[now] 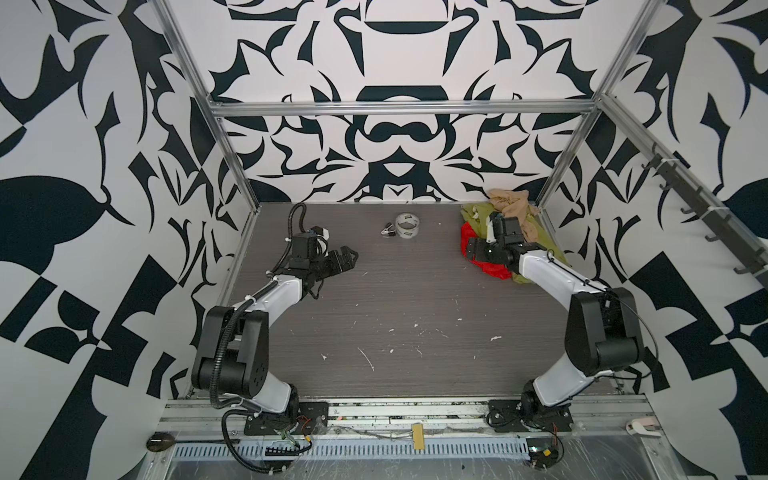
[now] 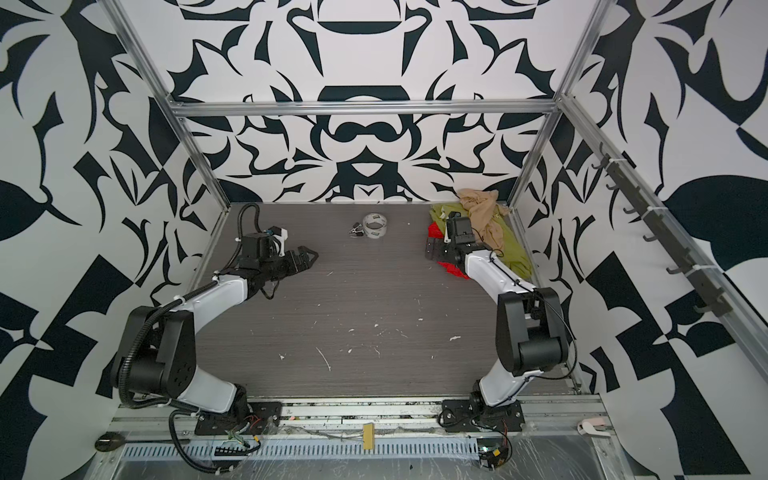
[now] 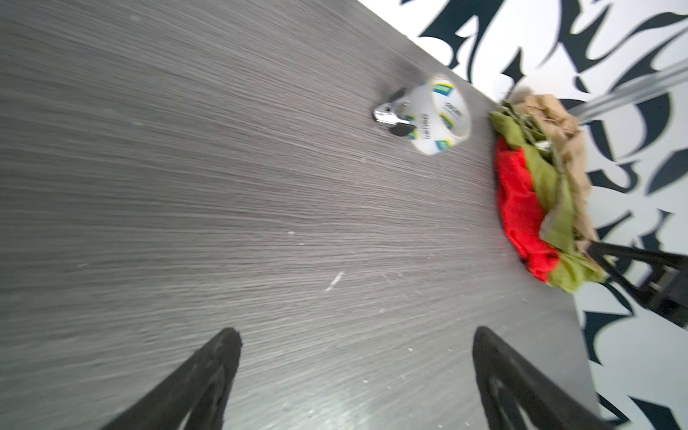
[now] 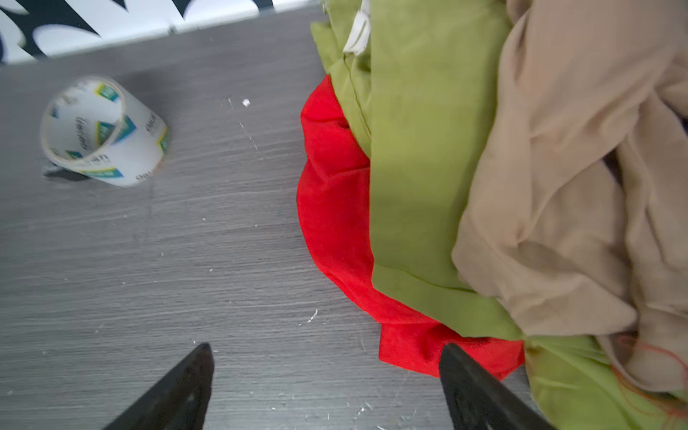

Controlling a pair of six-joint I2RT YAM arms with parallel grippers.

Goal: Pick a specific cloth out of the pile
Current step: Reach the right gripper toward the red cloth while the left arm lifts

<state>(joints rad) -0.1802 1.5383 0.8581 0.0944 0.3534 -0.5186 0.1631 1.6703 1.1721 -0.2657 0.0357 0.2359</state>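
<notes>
The cloth (image 4: 335,208), thin, bright red and faintly shiny, lies crumpled at the bottom of the pile (image 3: 551,178). At the centre of the right wrist view its rumpled edge pokes out from under a smooth olive cloth (image 4: 420,149) and a wrinkled tan cloth (image 4: 577,167). In both top views the pile sits at the upper right corner of the desk (image 1: 415,311). The right pincer (image 4: 325,350) stands apart, one black fingertip over the red hem. A glossy tape roll (image 4: 104,130) lies upper left. The left pincer (image 3: 356,332), also apart, hangs over grey wood-grain.
</notes>
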